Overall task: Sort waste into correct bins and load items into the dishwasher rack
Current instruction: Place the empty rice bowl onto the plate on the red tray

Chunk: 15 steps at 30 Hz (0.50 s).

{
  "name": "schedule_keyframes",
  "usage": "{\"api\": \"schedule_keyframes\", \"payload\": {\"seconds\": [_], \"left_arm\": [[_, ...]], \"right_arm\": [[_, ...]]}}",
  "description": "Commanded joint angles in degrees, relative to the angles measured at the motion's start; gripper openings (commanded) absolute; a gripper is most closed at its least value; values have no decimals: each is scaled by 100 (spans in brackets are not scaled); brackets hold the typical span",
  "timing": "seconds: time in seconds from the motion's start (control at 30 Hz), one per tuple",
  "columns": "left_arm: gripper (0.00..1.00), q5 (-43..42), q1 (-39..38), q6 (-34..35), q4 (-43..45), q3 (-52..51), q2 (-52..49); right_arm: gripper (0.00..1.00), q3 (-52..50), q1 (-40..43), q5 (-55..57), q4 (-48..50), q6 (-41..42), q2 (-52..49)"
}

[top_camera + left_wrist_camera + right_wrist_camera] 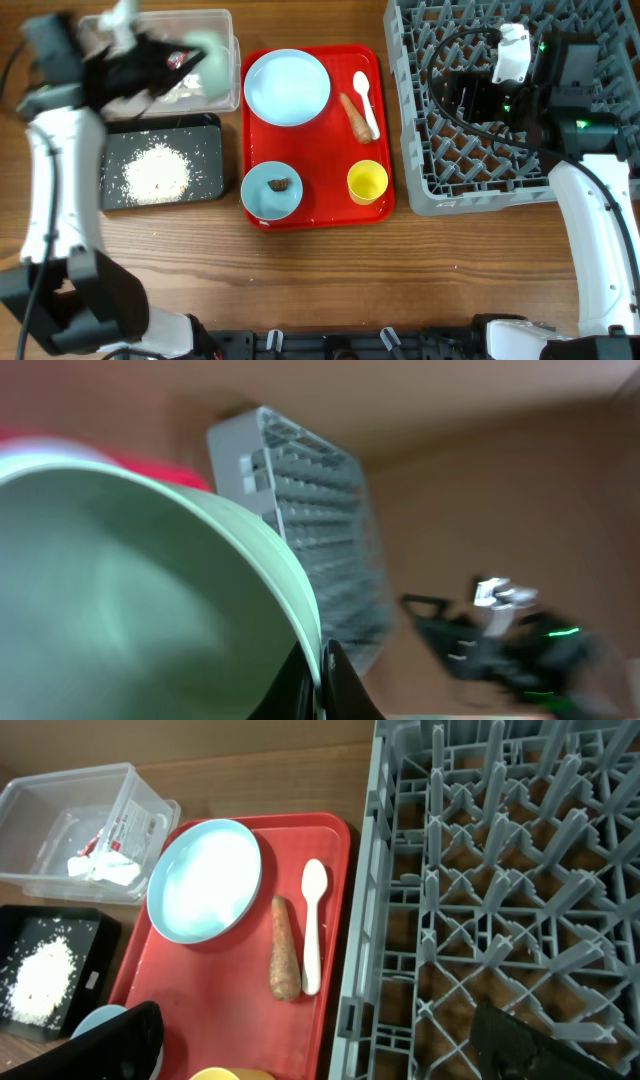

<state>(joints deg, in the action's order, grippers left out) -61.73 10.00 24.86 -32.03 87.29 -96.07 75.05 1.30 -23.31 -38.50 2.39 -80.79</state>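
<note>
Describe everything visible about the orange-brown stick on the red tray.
The orange-brown stick looks like a short carrot: tapered, rough matte skin, its narrow end nearest the light blue plate, its other end thicker and browner. It lies flat on the red tray between the plate and the white spoon, roughly parallel to the spoon, whose handle seems to touch its thick end. Nothing else touches it.

red tray (320, 150) mid-table: light blue plate (287, 87) in its far-left corner, white spoon (364, 95) and carrot stick (354, 118) side by side far-right, yellow cup (367, 182) near-right, bowl (272, 192) near-left with a brown lump (281, 184) inside. Left of the red tray: black tray (212, 140) carrying rice (155, 172), clear tub (218, 25) beyond it. Left gripper (185, 62) blurred over the tub, pale bowl (208, 68) at its tip. Rack (480, 170) just right of the red tray, right gripper (462, 90) above its lattice
</note>
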Motion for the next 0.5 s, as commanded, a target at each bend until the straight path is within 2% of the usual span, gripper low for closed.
{"api": "schedule_keyframes", "payload": {"seconds": [0.0, 0.1, 0.2, 0.37, 0.47], "left_arm": [[4, 3897, -1878, -1578, 94, 254, 181], [4, 6046, -2914, -2505, 120, 254, -249], [4, 7130, -3475, -2787, 122, 254, -920], [4, 7361, -3556, -2791, 553, 254, -2111], [4, 7364, -3556, -2791, 719, 254, -2404]], "right_arm": [[100, 101, -20, 17, -4, 81, -37], [100, 101, -20, 17, -79, 81, -37], [100, 101, -20, 17, -146, 79, -37], [100, 101, -20, 15, -173, 81, -37], [100, 101, -20, 15, -278, 81, -37]]}}
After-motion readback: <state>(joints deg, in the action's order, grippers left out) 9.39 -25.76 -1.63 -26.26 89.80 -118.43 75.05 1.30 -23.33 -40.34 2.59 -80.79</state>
